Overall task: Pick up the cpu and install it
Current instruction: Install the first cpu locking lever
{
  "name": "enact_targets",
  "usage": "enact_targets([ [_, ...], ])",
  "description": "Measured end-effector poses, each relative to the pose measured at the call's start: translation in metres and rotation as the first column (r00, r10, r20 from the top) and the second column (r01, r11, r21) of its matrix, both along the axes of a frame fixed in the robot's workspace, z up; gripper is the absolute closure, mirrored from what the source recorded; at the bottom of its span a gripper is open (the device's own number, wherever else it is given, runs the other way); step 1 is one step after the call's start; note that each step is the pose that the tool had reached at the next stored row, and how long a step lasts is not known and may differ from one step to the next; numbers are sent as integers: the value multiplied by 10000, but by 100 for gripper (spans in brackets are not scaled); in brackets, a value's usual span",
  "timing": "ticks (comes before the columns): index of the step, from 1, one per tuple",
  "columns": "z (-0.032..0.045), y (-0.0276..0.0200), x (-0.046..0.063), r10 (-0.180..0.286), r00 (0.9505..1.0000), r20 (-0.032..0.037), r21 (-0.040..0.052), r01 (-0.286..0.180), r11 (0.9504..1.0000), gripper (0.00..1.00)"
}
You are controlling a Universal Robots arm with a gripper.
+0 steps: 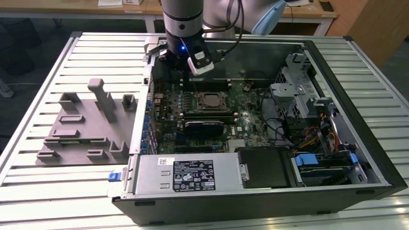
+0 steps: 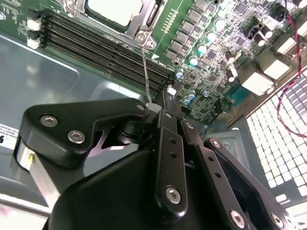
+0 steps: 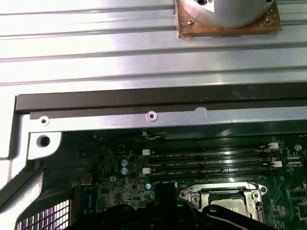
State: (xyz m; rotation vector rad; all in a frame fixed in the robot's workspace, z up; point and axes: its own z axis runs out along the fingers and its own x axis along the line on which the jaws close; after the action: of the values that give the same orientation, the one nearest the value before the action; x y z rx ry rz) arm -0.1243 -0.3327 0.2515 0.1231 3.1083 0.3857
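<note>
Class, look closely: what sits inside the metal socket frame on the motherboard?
The cpu, its silvery top showing in the socket frame. The frame's edges cover its rim; whatever lies beneath the chip is hidden.

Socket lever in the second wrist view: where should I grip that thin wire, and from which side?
Probably the free end of the socket lever, away from its root at the socket frame. It is a thin straight rod running clear over the memory slots, so come from the slots' side and close across it.
</note>
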Motion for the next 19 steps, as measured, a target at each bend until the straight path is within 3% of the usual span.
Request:
enact_targets([
  [7,0,0,60,1,10000,-1,1,-1,10000,89],
  [19,-1,1,336,1,10000,-1,1,-1,10000,89],
])
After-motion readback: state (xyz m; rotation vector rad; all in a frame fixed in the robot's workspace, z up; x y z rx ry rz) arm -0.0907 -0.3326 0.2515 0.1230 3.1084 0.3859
